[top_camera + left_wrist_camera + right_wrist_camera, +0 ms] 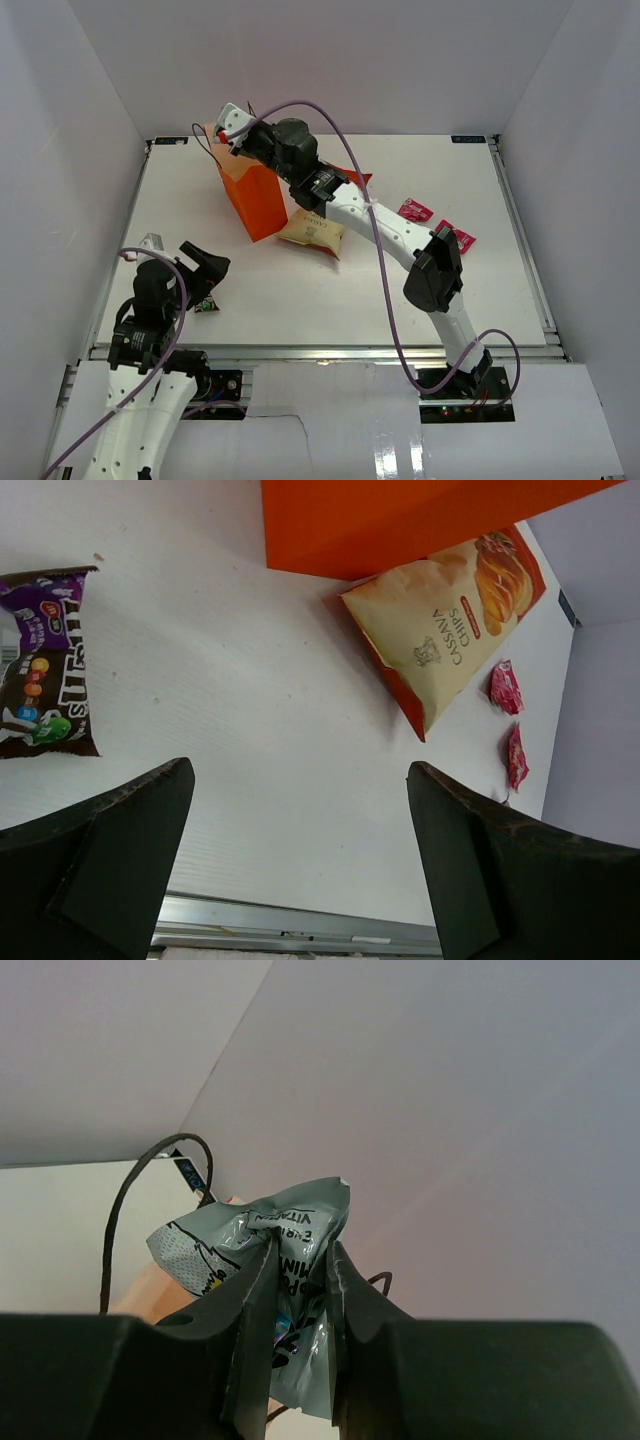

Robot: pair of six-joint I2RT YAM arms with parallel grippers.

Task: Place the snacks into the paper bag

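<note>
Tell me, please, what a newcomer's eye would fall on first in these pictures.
The bright orange paper bag at the far left of the table stands out first, with the right gripper at its top, shut on a silvery-blue packet. Next comes the large chip bag lying beside it, and the open left gripper near a dark multicoloured packet.

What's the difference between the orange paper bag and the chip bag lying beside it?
The paper bag stands upright; the chip bag lies flat on the table. The paper bag is plain orange, while the chip bag is cream and orange-red with printed lettering and a picture of chips. The paper bag looks the larger of the two. Both carry orange and sit side by side on the table's far half.
</note>
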